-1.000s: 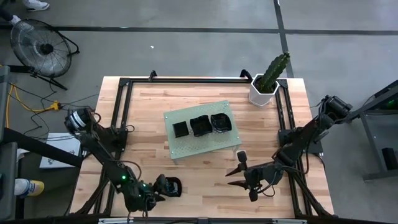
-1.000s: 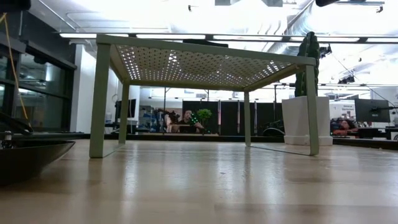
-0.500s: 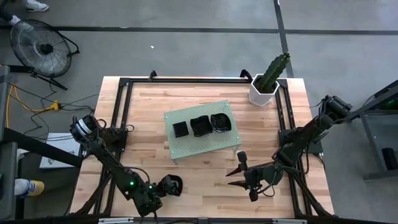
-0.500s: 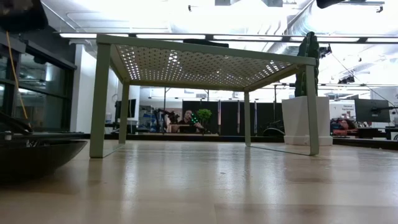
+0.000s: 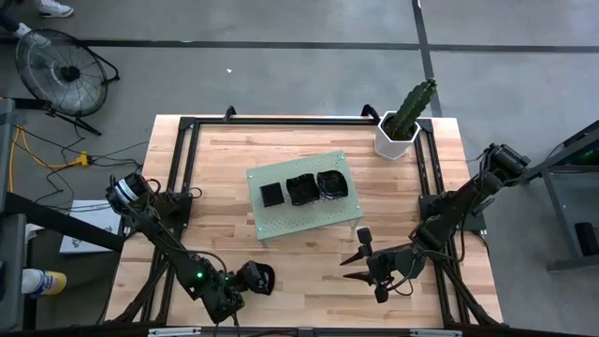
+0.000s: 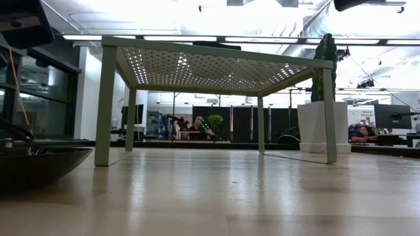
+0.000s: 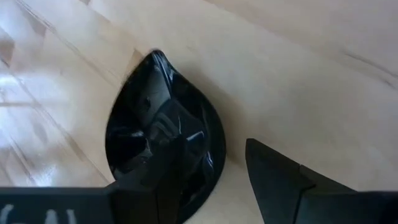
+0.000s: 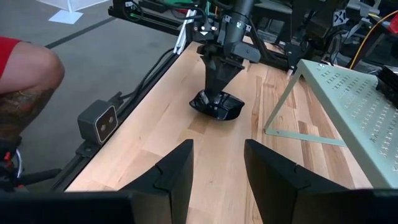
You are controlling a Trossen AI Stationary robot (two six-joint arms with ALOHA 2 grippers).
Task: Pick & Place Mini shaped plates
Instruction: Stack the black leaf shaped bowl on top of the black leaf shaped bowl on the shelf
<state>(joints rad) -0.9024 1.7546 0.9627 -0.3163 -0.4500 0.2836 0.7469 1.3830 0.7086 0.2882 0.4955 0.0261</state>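
A glossy black leaf-shaped mini plate [image 7: 163, 134] rests on its base on the wooden table near the front edge, left of centre [image 5: 263, 279]; it shows at the low view's left edge [image 6: 33, 167]. My left gripper [image 7: 211, 155] is open and slants down over it [image 8: 216, 94], one finger in the hollow, the other outside on the table side. Three more black plates [image 5: 300, 189] sit in a row on the green perforated board [image 5: 290, 220]. My right gripper [image 8: 217, 155] waits open and empty at the front right [image 5: 352, 268], facing the left one. My left gripper straddles the plate's rim [image 7: 219, 158] from above, slanting down: one finger [image 7: 171, 177] reaches into the hollow and the other finger [image 7: 273, 174] stands outside it over the bare wood. The plate stays flat on the table. Whether either finger touches it, I cannot tell.
The green board stands on thin legs [image 6: 104, 105] at the table's middle. A white hexagonal pot with a cactus [image 5: 397, 139] stands at the far right corner. Black frame rails [image 5: 183, 178] run along the table's sides. A person's leg [image 8: 25, 81] shows beside the table.
My left gripper has sunk toward the black plate and tipped more steeply downward, its arm swinging slightly toward the table's right. In the low view the plate's edge has shifted a little to the right. My right arm has kept still.
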